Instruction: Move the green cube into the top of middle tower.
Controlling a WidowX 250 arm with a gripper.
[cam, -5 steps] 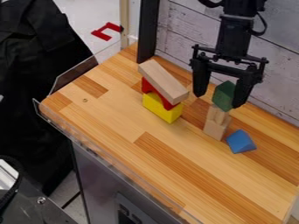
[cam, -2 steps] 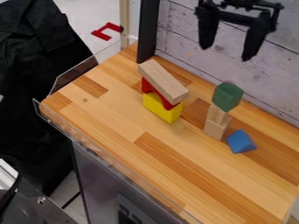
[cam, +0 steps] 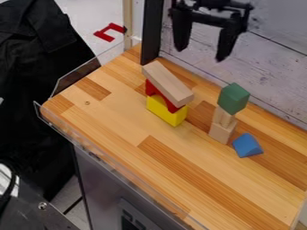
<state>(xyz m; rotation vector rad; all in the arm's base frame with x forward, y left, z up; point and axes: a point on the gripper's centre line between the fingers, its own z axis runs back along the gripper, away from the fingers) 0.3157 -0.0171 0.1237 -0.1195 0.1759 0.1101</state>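
One solid green cube (cam: 233,98) up top, jaws wide apart!

And here's my count from the remote seat: one cube, two stacks, one blue triangular-faced block (cam: 247,145), all on the light-brown wooden tabletop (cam: 156,173)! The stack towards the view's left has three pieces: one yellow block (cam: 177,117) at the bottom, one red arch-shaped block (cam: 150,87) above it, one long pale wooden block (cam: 168,83) lying aslant across the top. Over to the right, one pale wooden base block (cam: 221,134) carries a narrow pale wooden upper section (cam: 223,118); how many pieces make up that section, I can't tell. The blue one sits just beside that base.

Now the cube itself: perched on the narrow section, a deep, plain green, flat-faced and sharp-edged, its upper face catching the light. It shows me a corner, and it's wider than the wood beneath, overhanging it.

And the one black gripper (cam: 201,55)? I have it near the top edge of the view, up and left of the cube, apart from it, jaws spread, nothing between them!
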